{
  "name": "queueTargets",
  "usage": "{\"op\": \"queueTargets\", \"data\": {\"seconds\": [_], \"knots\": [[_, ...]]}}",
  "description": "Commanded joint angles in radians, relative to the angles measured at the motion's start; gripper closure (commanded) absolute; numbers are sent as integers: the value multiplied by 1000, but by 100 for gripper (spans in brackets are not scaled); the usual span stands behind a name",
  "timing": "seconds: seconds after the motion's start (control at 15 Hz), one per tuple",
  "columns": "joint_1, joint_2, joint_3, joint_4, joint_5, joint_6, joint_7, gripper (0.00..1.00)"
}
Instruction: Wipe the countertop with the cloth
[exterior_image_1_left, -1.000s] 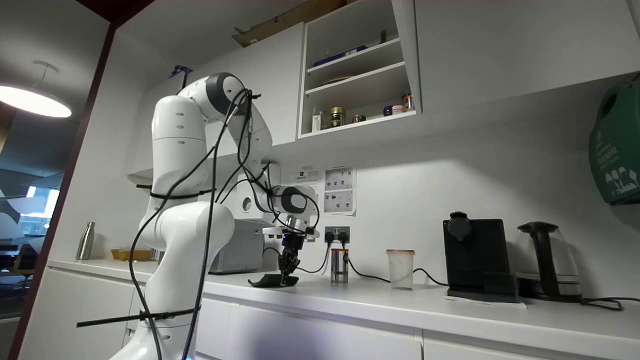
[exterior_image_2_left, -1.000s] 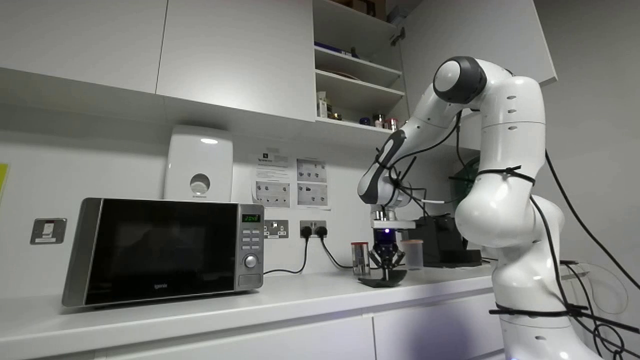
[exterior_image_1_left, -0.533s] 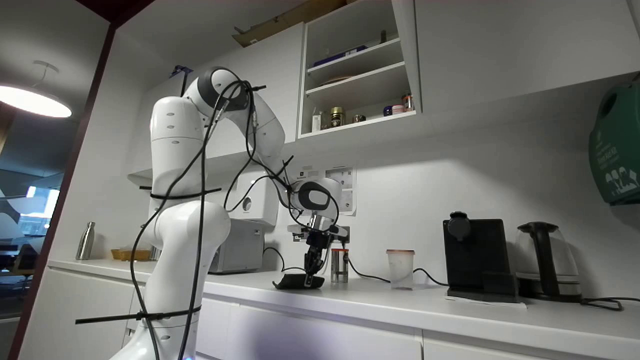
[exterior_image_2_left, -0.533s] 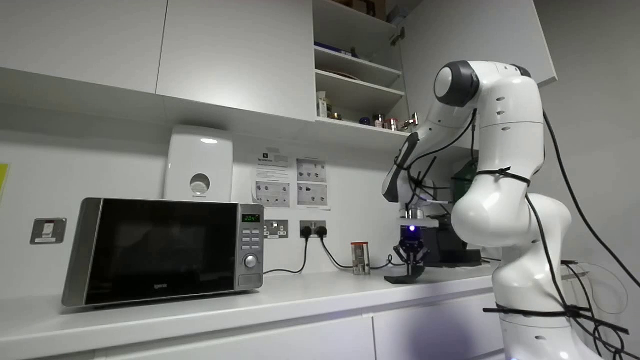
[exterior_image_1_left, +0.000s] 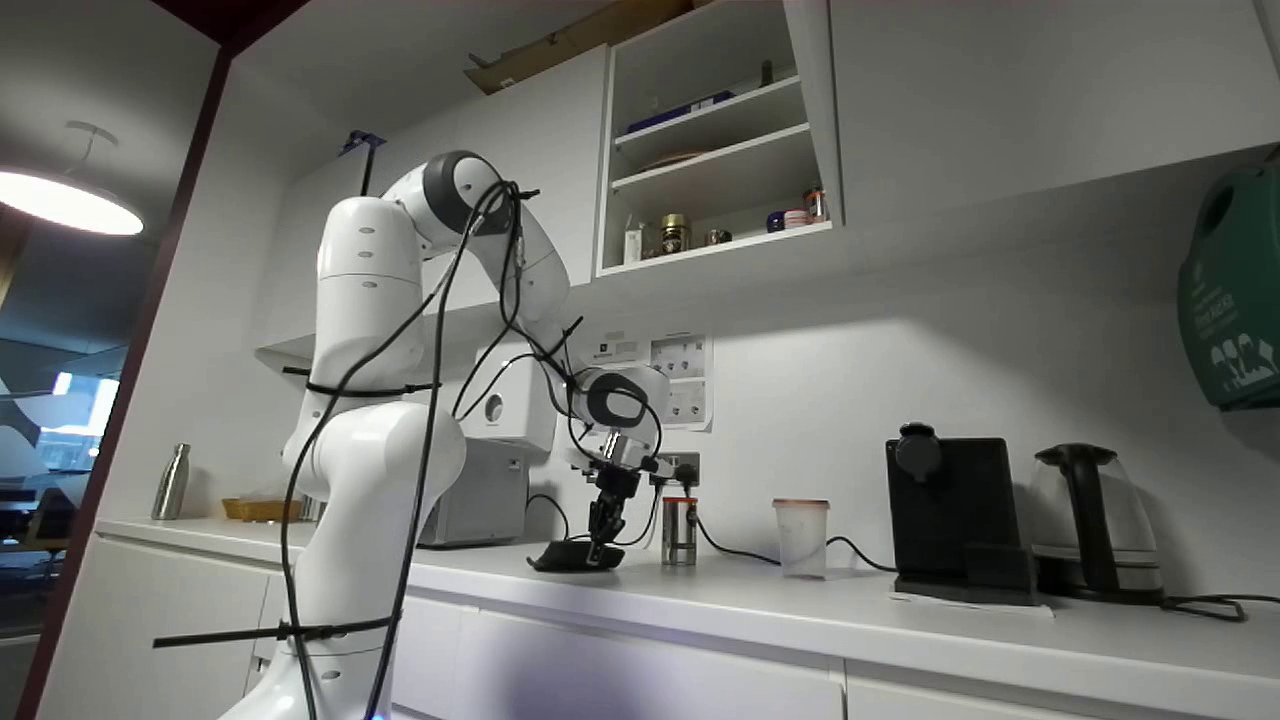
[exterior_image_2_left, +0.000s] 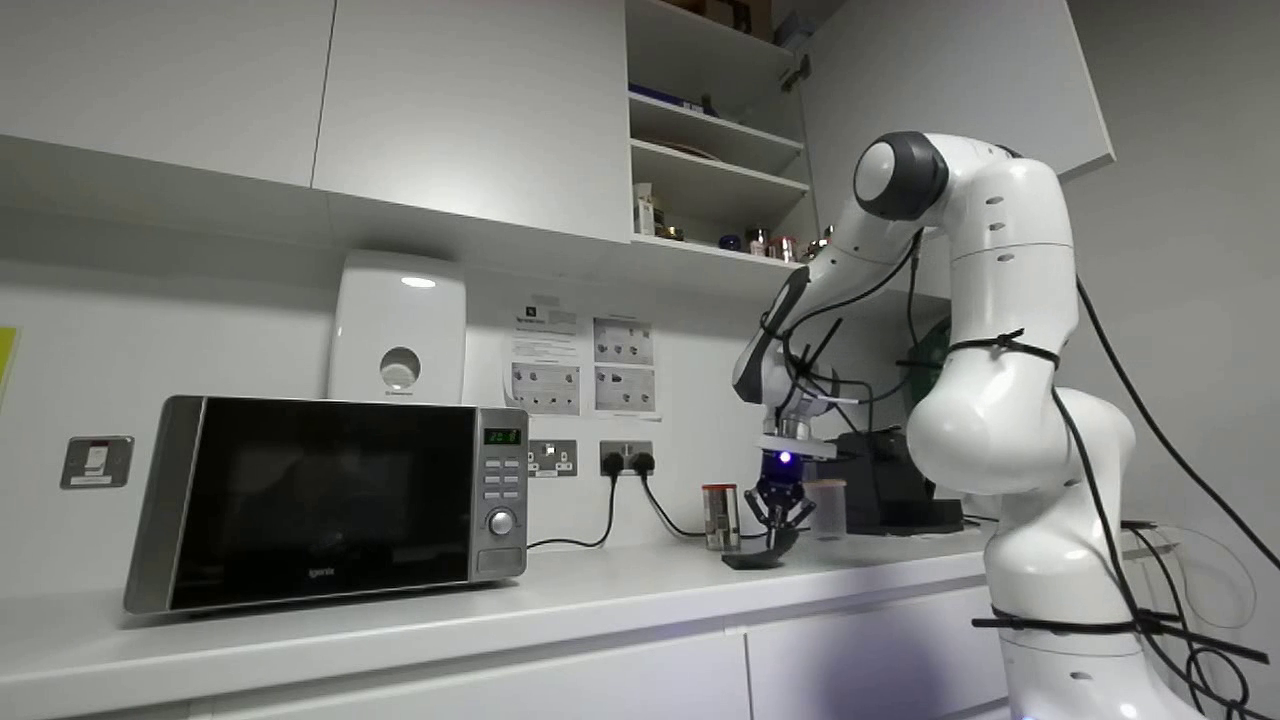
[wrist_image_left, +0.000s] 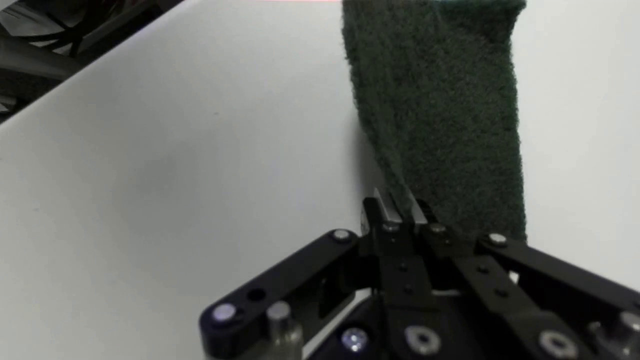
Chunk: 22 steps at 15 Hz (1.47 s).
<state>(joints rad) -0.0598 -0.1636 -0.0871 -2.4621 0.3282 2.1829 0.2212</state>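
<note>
Gripper (wrist_image_left: 400, 207) clamps the cloth (wrist_image_left: 457, 120) near one side, the cloth lying on the countertop (wrist_image_left: 200, 130) with most of its breadth free, presumably so that it drags flat as a wiping pad.

One cloth (wrist_image_left: 445, 120); one gripper (wrist_image_left: 400, 207); one microwave (exterior_image_2_left: 325, 505); two black plugs (exterior_image_2_left: 613, 464).

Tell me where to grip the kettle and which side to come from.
Grip the kettle by its black handle, probably best from the front side of the countertop: the handle is narrow, near upright and faces roughly that way, while the wall is behind.
</note>
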Motion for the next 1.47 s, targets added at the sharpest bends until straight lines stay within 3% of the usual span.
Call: {"op": "queueTargets", "data": {"seconds": [0.0, 0.53, 0.6, 0.67, 1.27, 1.4], "knots": [[31, 95, 64, 83, -75, -19, 66, 99], [56, 165, 108, 189, -287, -71, 152, 99], [58, 169, 109, 195, -292, -69, 151, 71], [60, 173, 108, 202, -296, -71, 149, 70], [71, 125, 110, 259, -412, -101, 175, 4], [73, 102, 111, 293, -402, -127, 163, 0]]}}
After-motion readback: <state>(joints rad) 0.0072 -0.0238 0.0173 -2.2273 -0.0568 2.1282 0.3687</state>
